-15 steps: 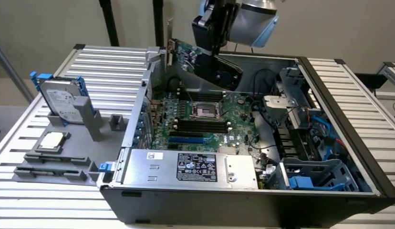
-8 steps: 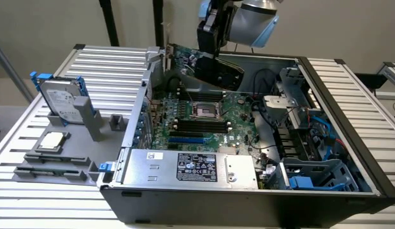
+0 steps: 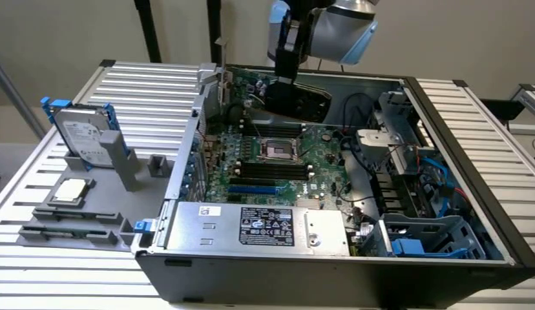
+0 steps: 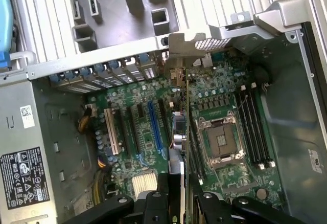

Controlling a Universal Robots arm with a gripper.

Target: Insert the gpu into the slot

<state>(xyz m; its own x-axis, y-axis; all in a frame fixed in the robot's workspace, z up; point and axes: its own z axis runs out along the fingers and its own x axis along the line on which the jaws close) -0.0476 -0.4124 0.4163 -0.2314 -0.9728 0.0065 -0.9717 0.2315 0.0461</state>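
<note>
Inside the open computer case, the slot (image 3: 252, 190) runs along the board just behind the silver power supply (image 3: 259, 226). Farther back, between the slot and the processor socket (image 3: 279, 150), the gpu (image 3: 300, 100) hangs clear above the board, clamped between the fingers of the gripper (image 3: 287, 70). From the wrist, its edge lies at a slight angle to the slot, which sits offset toward the power supply.
</note>
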